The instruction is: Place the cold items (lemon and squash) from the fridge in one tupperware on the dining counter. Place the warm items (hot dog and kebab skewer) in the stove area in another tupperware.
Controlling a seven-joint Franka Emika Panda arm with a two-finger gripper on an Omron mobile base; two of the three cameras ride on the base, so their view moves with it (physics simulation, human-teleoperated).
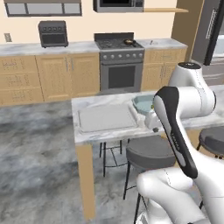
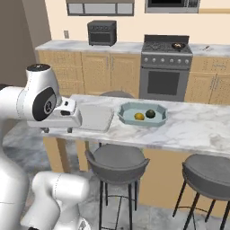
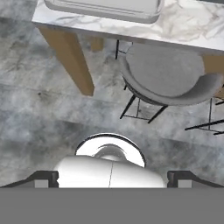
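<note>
Hand wide, empty, at counter near edge, above floor beside stool.

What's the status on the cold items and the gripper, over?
Gripper open, empty, pointing down over the floor by the stool. Lemon and squash already in the blue tupperware. Grey tupperware empty. Nothing in the way.

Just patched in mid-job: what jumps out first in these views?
The pale blue tupperware tray on the white marble dining counter already holds a yellow lemon and a dark green squash. Beside it, nearer the arm, lies a flat grey tupperware, empty. The gripper hangs with its jaws wide apart, holding nothing, above the floor beside a round grey bar stool.
</note>
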